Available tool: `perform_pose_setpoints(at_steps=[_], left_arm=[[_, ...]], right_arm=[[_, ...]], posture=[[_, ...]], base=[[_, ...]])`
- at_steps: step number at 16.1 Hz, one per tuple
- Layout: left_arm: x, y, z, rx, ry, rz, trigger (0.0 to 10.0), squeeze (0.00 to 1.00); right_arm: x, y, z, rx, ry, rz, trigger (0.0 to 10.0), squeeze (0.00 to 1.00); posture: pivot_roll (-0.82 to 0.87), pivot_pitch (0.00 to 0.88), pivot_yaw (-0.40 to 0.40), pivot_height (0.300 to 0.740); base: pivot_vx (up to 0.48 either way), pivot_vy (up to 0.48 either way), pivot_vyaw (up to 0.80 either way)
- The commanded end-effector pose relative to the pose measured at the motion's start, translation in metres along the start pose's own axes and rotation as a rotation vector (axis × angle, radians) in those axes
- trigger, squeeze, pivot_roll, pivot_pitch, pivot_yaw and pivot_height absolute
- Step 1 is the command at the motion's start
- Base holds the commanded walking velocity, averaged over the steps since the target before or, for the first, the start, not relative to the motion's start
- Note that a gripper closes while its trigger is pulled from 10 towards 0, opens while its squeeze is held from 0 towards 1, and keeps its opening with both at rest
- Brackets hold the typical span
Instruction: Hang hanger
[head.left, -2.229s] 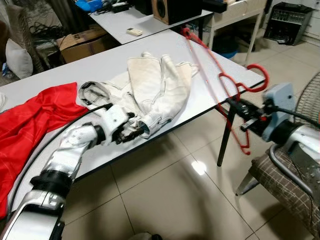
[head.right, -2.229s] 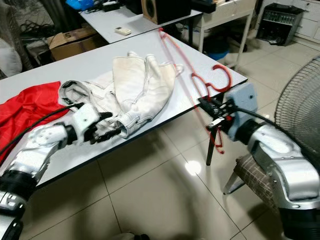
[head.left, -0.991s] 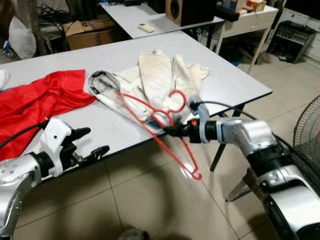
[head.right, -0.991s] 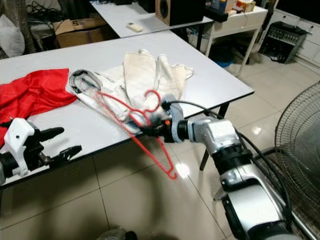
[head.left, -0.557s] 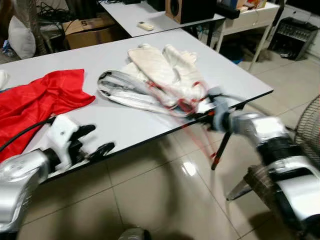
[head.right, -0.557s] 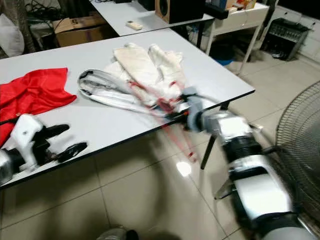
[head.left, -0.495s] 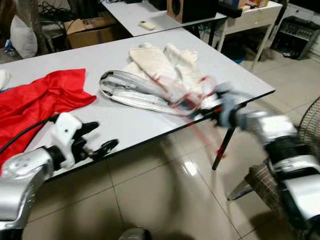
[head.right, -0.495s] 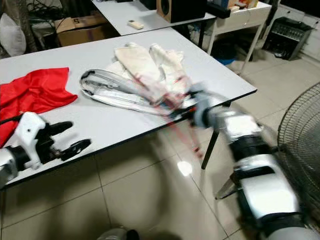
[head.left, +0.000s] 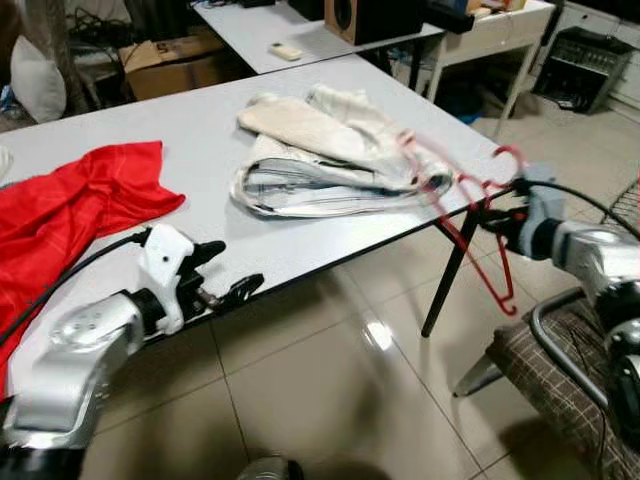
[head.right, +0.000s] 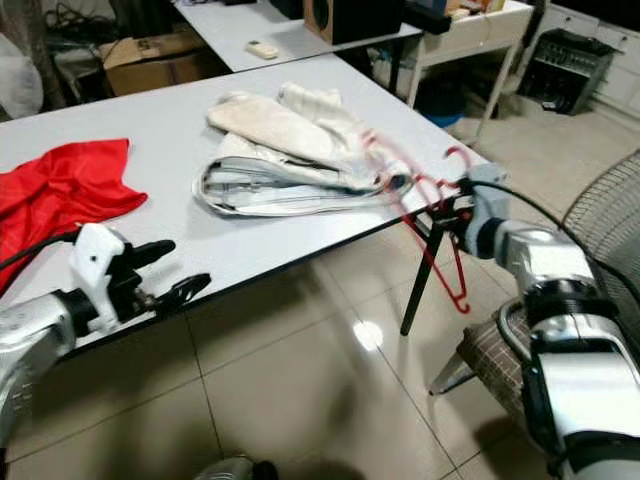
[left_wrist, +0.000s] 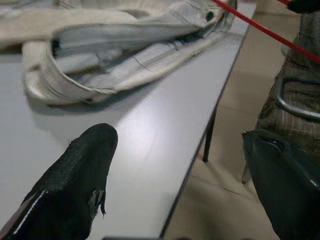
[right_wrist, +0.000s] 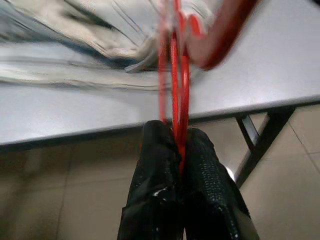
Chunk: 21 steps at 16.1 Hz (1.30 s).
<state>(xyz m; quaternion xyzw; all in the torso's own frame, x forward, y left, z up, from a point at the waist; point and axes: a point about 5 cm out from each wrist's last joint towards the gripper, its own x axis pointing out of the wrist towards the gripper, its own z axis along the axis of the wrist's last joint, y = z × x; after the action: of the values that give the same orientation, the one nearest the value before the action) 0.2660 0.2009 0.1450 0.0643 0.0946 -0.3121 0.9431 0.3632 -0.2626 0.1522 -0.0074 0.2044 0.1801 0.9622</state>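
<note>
From the head views, the right gripper (head.left: 497, 213) has its jaws clamped on the red hanger (head.left: 478, 225) just off the grey surface's (head.left: 210, 130) corner, one end reaching into the cream trousers (head.left: 330, 155), far from a red cloth (head.left: 70, 215). The left wrist view has the left gripper (left_wrist: 180, 185) with jaws spread wide and empty over the surface edge. The right wrist view shows two black fingers (right_wrist: 160, 170) pinched together on the hanger's red wire.

Bright indoor light, floor glare (head.left: 378, 335), motion blur

grey table (head.left: 300, 240) holding cream pants (head.left: 330, 160) near its right corner, red cloth (head.left: 70, 215) way off left of them.
</note>
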Motion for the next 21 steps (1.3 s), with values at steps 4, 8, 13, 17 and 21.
perform_pose_setpoints(at_steps=[4, 8, 13, 17, 21], left_arm=[[0.013, 0.003, 0.009, -0.041, -0.102, 0.164, 10.0, 0.00], [0.013, -0.005, 0.012, -0.072, -0.165, 0.317, 10.0, 0.00], [0.015, -0.030, -0.001, -0.069, -0.141, 0.385, 10.0, 0.00], [0.015, -0.034, -0.007, -0.062, -0.121, 0.403, 10.0, 0.00], [0.014, -0.029, -0.006, -0.053, -0.123, 0.424, 10.0, 0.00]], right_arm=[[-0.011, 0.051, 0.035, -0.111, -0.274, 0.290, 10.0, 0.00], [-0.030, 0.096, 0.025, -0.137, -0.377, 0.194, 10.0, 0.00], [-0.045, 0.148, -0.019, -0.116, -0.404, 0.061, 10.0, 0.00], [-0.048, 0.158, -0.029, -0.081, -0.393, 0.070, 10.0, 0.00], [-0.044, 0.154, -0.034, 0.010, -0.393, -0.021, 10.0, 0.00]], posture=[[-0.01, 0.000, 0.090, 0.740], [-0.04, 0.000, 0.108, 0.740], [-0.06, 0.000, 0.104, 0.740], [-0.06, 0.000, 0.096, 0.740], [-0.05, 0.000, 0.081, 0.740]], base=[[0.000, 0.000, 0.00], [0.000, 0.000, 0.00], [0.000, 0.117, 0.00], [0.000, 0.296, 0.80], [0.000, 0.297, 0.60]])
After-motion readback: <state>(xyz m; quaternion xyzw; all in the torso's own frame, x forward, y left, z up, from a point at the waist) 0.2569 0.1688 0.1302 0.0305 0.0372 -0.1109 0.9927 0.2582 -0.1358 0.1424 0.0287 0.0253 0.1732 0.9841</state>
